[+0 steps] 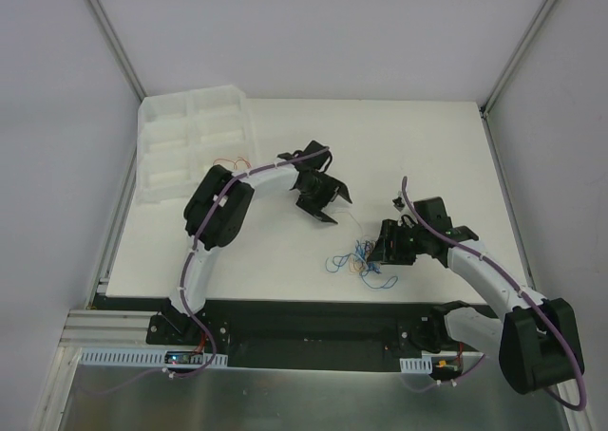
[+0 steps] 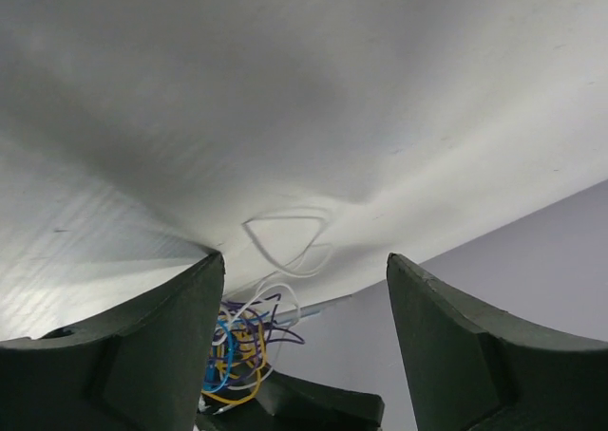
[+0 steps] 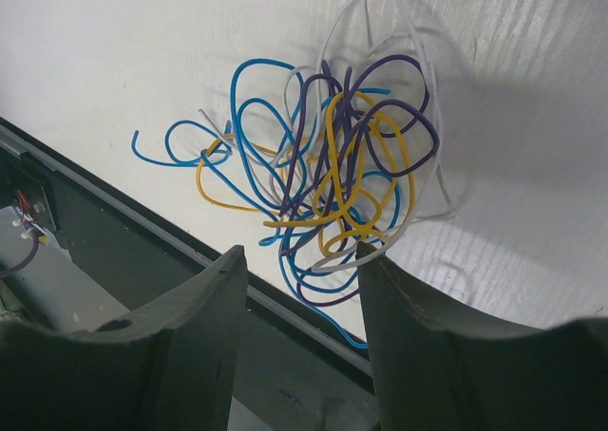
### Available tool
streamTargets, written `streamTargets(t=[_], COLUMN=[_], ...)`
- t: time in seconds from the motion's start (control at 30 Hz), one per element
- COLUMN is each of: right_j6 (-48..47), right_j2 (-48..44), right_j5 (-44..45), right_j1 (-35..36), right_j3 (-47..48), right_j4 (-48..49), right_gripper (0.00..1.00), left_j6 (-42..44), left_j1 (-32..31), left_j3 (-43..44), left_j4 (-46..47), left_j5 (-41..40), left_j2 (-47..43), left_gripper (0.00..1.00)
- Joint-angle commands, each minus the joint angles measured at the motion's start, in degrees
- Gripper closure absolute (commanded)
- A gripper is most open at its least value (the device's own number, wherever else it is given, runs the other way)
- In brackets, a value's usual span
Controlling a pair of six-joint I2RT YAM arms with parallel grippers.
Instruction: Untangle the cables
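The cables lie as a small tangled bundle of blue, yellow, purple and white wires near the table's front edge. In the right wrist view the bundle lies just beyond my open fingers. The lowest loops reach between the fingertips, and a white wire touches the right one. My right gripper is open right beside the bundle. My left gripper is open and empty, above the table behind the bundle. In the left wrist view a white wire loop lies ahead, with the bundle further off.
A white compartment tray stands at the table's back left corner, with thin orange wires by its near edge. The table's front edge and a dark metal strip run just below the bundle. Grey walls enclose the table.
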Motion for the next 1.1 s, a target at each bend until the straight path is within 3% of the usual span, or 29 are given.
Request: streamTargets(t=[0.0, 0.13, 0.3, 0.37, 0.53, 0.7, 0.83, 0.97, 1.07], right_j6=[-1.28, -1.19, -1.11, -0.93, -0.32, 2.83, 8.38, 10.75, 10.76], right_j2=[-0.52, -0.96, -1.23, -0.44, 1.14, 6.06, 12.56, 15.82, 16.09], right_j5=[-1.33, -0.8, 1.04, 2.01, 8.06, 13.07, 18.88, 25.55, 30.81], right_j1=[0.32, 0.32, 0.32, 0.41, 1.46, 4.44, 8.22, 9.73, 9.73], right_j3=[0.37, 0.54, 0.81, 1.33, 3.53, 7.65, 9.24, 9.77, 10.3], right_j4=[1.6, 1.08, 0.55, -0.41, -2.79, -1.3, -1.64, -2.88, -3.22], right_gripper=[0.48, 0.48, 0.48, 0.48, 0.47, 0.48, 0.59, 0.68, 0.81], left_j6=[-4.3, -2.71, 4.3, 10.79, 22.58, 22.17, 19.97, 28.64, 36.11], left_j1=[0.49, 0.41, 0.49, 0.58, 0.49, 0.58, 0.58, 0.32, 0.4], left_j3=[5.11, 7.41, 8.72, 11.79, 13.83, 6.29, -2.51, -2.18, -1.99], left_j4=[-6.19, -10.15, -10.24, -10.24, -9.72, -3.32, 12.5, 14.54, 14.54], left_j5=[-4.77, -6.53, -9.42, -10.91, -14.61, -8.58, 1.98, 1.21, -2.21], left_j2=[4.07, 5.4, 5.22, 4.88, -0.56, -9.09, -16.2, -25.51, -33.69], left_gripper=[0.31, 0.41, 0.91, 1.0, 1.0, 1.0, 1.0, 1.0, 1.0])
